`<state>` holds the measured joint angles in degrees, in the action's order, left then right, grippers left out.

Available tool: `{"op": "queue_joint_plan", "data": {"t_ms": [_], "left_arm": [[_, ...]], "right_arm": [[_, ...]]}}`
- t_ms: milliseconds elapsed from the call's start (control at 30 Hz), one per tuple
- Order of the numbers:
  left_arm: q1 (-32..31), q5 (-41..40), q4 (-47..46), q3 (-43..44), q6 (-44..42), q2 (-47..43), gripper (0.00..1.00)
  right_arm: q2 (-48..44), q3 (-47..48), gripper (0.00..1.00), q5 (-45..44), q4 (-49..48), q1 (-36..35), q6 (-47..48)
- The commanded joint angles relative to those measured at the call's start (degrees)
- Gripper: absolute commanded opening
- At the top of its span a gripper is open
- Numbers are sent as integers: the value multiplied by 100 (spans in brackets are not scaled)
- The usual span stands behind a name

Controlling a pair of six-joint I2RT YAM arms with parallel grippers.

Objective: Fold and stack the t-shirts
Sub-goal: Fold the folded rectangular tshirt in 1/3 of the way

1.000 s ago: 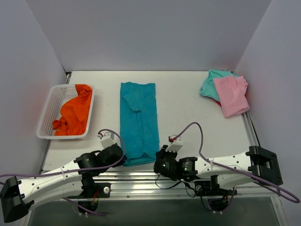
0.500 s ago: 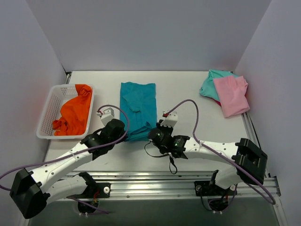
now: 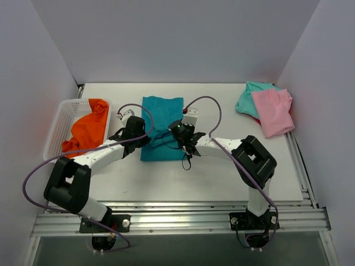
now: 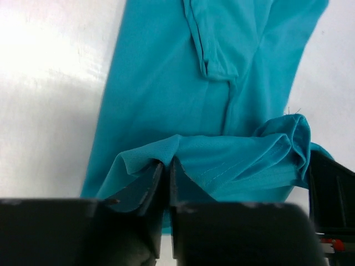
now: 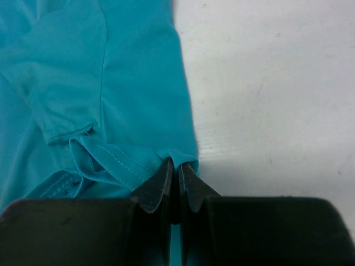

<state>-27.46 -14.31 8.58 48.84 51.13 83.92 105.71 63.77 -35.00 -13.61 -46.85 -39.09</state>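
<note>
The teal-blue t-shirt [image 3: 162,113] lies lengthwise on the table's middle, its near half lifted and carried back over the far half. My left gripper [image 3: 138,134] is starting to open at the hem's left corner [image 4: 158,155]. My right gripper [image 3: 178,134] is shut on the hem's right corner [image 5: 176,155]. The hem hangs between them with its stitching showing [image 4: 244,160]. An orange t-shirt [image 3: 86,133] lies crumpled in the basket. A pink t-shirt [image 3: 272,111] lies on a mint-green one [image 3: 249,97] at the back right.
The white lattice basket [image 3: 62,122] stands at the left. Grey walls close the back and both sides. The aluminium rail [image 3: 177,213] runs along the near edge. Purple cables loop from both arms over the table.
Both grippers have carried the teal shirt's near hem from the table's front edge back toward the far end, folding the shirt's lower half over its upper half. Both arms have stretched out.
</note>
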Motion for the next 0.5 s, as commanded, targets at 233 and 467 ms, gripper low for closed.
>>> {"op": "queue_joint_plan", "data": {"t_ms": [233,467], "left_arm": [[1313,1131,-227,2810,-226,2741,94],[1525,877,119,2811,-279,1814,94]], "right_arm": [[1680,2943,100,319,673,967,586],[910,3047,100,-287,544,1082,1237]]}}
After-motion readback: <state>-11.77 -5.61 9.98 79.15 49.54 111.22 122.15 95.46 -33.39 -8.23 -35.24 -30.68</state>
